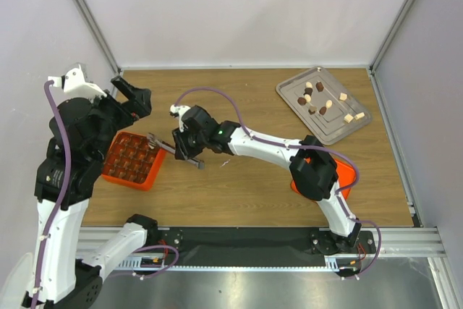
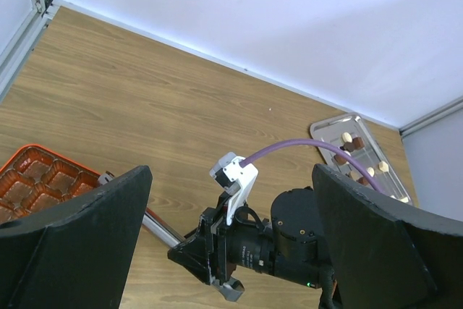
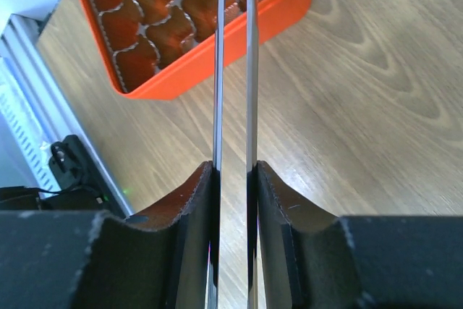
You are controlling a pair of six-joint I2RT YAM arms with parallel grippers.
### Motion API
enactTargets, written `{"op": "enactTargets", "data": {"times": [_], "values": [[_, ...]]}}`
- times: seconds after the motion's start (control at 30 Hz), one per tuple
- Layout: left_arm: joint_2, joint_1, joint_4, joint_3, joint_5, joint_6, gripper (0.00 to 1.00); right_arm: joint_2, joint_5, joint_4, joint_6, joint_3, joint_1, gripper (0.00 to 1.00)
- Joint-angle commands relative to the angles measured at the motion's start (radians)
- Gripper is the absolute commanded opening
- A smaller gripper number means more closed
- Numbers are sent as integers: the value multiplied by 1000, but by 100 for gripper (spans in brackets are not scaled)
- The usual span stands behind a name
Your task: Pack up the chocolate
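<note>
The chocolate (image 1: 316,97), several dark brown and cream pieces, lies on a metal tray (image 1: 293,86) at the back right, and it also shows in the left wrist view (image 2: 353,144). My right gripper (image 1: 187,151) (image 3: 234,168) is shut on thin metal tongs (image 1: 163,146) (image 3: 219,70). The tong arms stay slightly apart and reach over the right edge of the orange gridded box (image 1: 134,158) (image 3: 166,12). The tong tips are out of the right wrist view. My left gripper (image 1: 132,94) (image 2: 230,171) is open and empty, raised behind the box.
An orange lid (image 1: 349,176) lies under the right arm's elbow at the front right. The box's brown cells show in the left wrist view (image 2: 36,179). Metal frame posts and white walls bound the table.
</note>
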Motion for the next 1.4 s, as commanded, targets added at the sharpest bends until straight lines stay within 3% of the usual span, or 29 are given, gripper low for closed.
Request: {"op": "enactTargets", "data": {"times": [0.0,0.2,0.33,0.63,0.9,1.2,1.37], "values": [[-7,7,40,-12,2,18,100,-15,50,35,-22,-4,11,21],[-9,7,46,-20,10,14,100,-16,76,15,-40,-10,12,22],[-10,7,52,-23,13,11,100,-19,87,9,-42,-13,15,31],[-6,7,52,-19,36,6,100,-54,87,15,-42,-3,15,41],[1,7,28,26,79,3,100,-88,142,-23,-40,44,6,41],[4,7,5,67,152,9,100,-375,187,-52,-14,-131,-89,41],[5,7,29,-17,218,9,100,-562,299,-161,-12,-295,-276,41]]}}
